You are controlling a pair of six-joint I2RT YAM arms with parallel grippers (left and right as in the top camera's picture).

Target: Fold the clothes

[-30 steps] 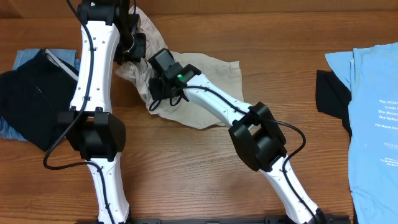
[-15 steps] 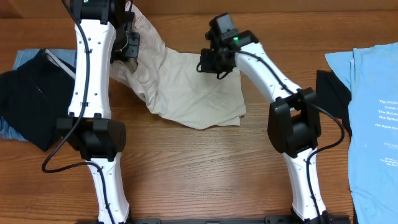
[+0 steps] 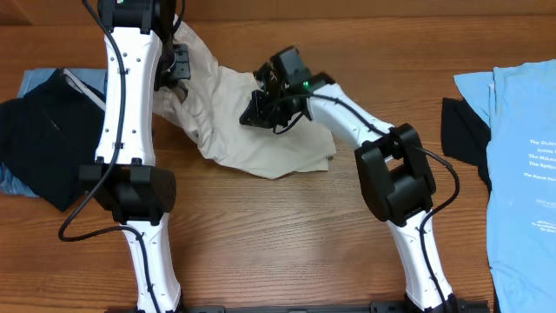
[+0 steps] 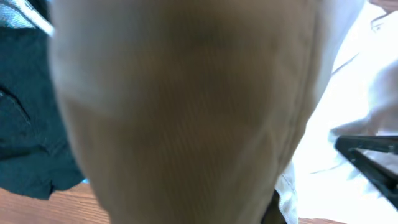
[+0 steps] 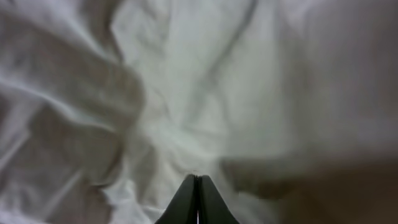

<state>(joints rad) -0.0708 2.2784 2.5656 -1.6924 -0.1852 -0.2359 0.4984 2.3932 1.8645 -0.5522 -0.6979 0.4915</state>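
Observation:
The pale beige trousers (image 3: 269, 143) lie crumpled at the table's upper middle, their left part lifted. My left gripper (image 3: 178, 68) holds that raised upper-left part; in the left wrist view beige cloth (image 4: 186, 112) hangs right against the camera and hides the fingers. My right gripper (image 3: 254, 111) hovers low over the middle of the trousers. In the right wrist view its fingers (image 5: 198, 183) are pressed together, tips touching wrinkled cloth (image 5: 186, 93), and no fabric shows between them.
A black garment (image 3: 39, 148) lies on blue denim (image 3: 35, 83) at the left edge. At the right edge is a light blue T-shirt (image 3: 521, 165) with white lettering, and another black garment (image 3: 460, 130) pokes out beside it. Bare wood runs along the front.
My right gripper swung from the trousers' left-middle out to their right part, then back left to the middle. The trousers stayed about as wide. The left gripper barely moved.

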